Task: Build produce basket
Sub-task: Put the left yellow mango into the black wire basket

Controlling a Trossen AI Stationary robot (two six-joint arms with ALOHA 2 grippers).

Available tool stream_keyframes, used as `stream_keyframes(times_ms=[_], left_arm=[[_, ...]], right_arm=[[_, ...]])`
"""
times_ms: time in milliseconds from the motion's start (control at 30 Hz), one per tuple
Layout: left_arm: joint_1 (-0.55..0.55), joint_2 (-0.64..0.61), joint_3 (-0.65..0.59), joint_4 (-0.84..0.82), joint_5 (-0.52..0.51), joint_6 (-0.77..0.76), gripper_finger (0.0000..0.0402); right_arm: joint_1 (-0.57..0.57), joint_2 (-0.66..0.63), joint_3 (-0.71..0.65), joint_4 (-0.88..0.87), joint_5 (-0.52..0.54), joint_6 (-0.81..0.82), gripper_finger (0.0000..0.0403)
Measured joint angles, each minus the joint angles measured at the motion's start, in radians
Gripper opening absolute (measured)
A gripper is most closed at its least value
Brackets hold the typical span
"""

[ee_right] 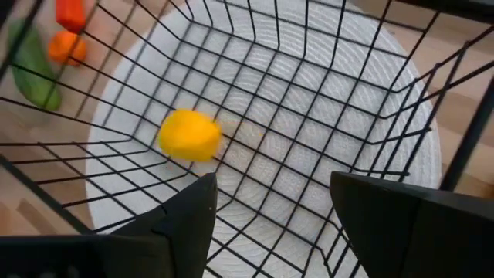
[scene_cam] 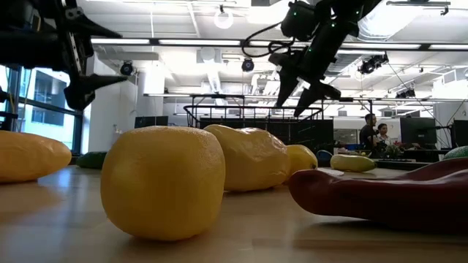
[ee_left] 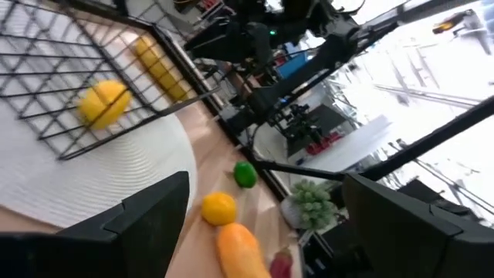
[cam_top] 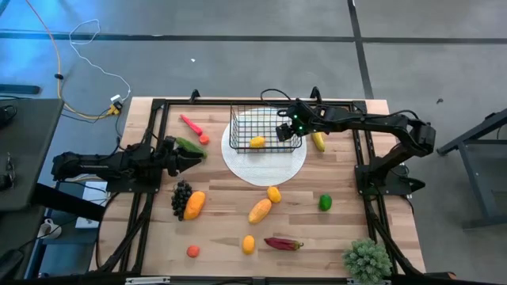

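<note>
Right tool (cam_top: 287,131): partly open and empty, hanging over the basket's right side; it looks straight down into the mesh, a pose that fits dropping produce in from above.
Left tool (cam_top: 192,159): open, holding nothing, low over the bench's left side, just beside a cucumber (cam_top: 190,146), likely its nearest candidate.
Basket (cam_top: 238,131): black wire, standing on the round white plate (cam_top: 265,172) at the bench's far middle, central so both arms can reach it.
Inside the basket: one lemon (ee_right: 190,135) lying on the floor mesh; by this the filling looks barely begun.
Banana (cam_top: 318,141): outside, just beside the basket's right wall.
Loose produce: grapes (cam_top: 181,197), mangoes (cam_top: 260,210), a green piece (cam_top: 325,202) and a dark red pepper (cam_top: 282,244) scattered over the near bench (cam_top: 333,229), well apart from the basket.
Potted plant (cam_top: 367,260): near right corner, out of the way.
</note>
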Motion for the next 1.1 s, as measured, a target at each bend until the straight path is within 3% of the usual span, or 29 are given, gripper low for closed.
stream_keyframes(times_ms=[267, 633, 800, 1100], left_arm=[[-0.001, 0.125, 0.212, -0.249, 0.047, -0.044, 0.0329], [-0.069, 0.483, 0.529, -0.596, 0.166, -0.186, 0.0329], [-0.168, 0.641, 0.592, -0.643, 0.168, -0.249, 0.0329], [-0.346, 0.875, 0.598, -0.670, 0.162, -0.436, 0.0329]], right_arm=[[0.035, -0.079, 0.000, 0.002, 0.013, 0.029, 0.0233], [0.102, -0.148, 0.000, 0.001, 0.061, 0.045, 0.0233], [0.126, -0.148, 0.000, 0.001, 0.087, 0.045, 0.0233], [0.135, -0.148, 0.000, 0.000, 0.096, 0.052, 0.0233]])
